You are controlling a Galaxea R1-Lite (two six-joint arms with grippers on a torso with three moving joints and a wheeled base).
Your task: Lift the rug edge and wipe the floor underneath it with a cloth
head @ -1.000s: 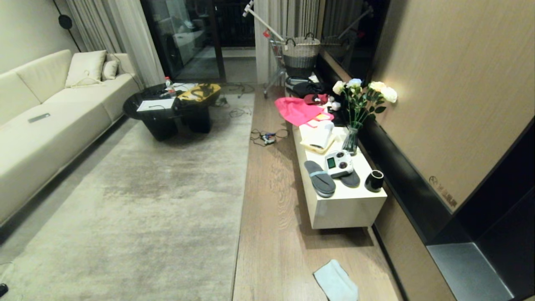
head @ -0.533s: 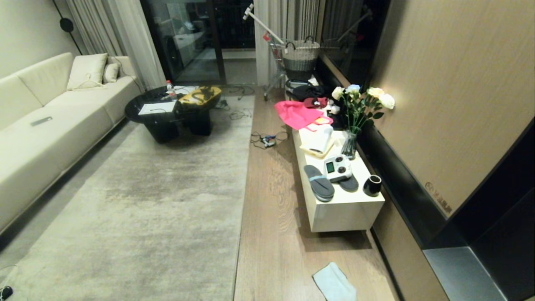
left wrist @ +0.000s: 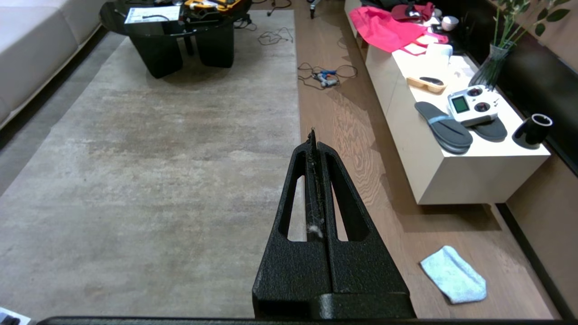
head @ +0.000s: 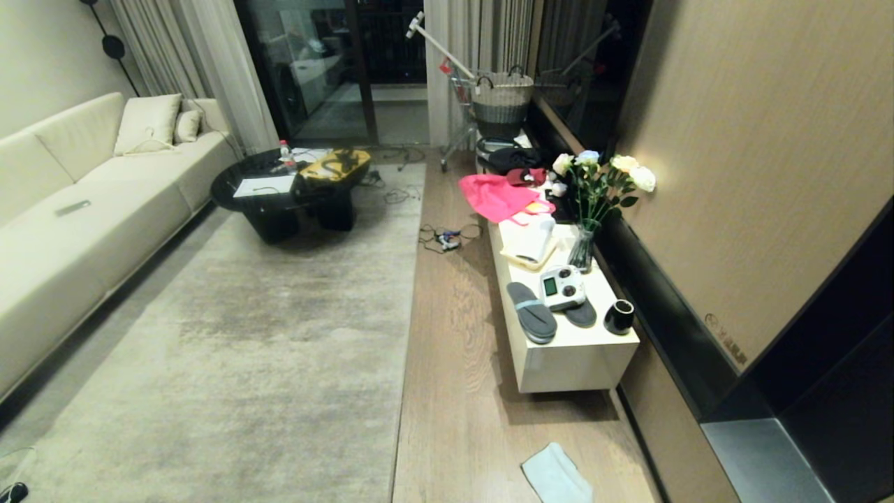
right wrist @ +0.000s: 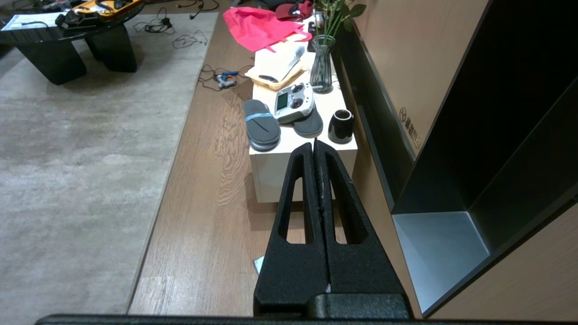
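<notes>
The big mottled beige rug (head: 265, 335) lies flat, and its straight rug edge (head: 405, 335) runs beside the wood-grain floor (head: 454, 363). The pale mint-blue cloth (head: 555, 478) lies on the floor in front of the white bench, also seen in the left wrist view as the cloth (left wrist: 454, 274). My left gripper (left wrist: 312, 133) is shut and empty, held high over the rug edge (left wrist: 298, 113). My right gripper (right wrist: 315, 143) is shut and empty, high above the floor (right wrist: 203, 189); a corner of the cloth (right wrist: 258, 263) peeks out beside it. Neither arm shows in the head view.
A low white bench (head: 559, 349) along the right wall carries slippers (head: 532, 311), a remote controller (head: 562, 286), a black cup (head: 619, 316), a flower vase (head: 583, 248) and pink fabric (head: 499, 195). Cables (head: 447, 236) lie on the floor. A black coffee table (head: 293, 188) and a sofa (head: 77, 223) stand further left.
The whole head view has shifted: the camera has risen, so the bench, the cloth and the table sit lower and smaller in the picture. Nothing in the room has moved.
</notes>
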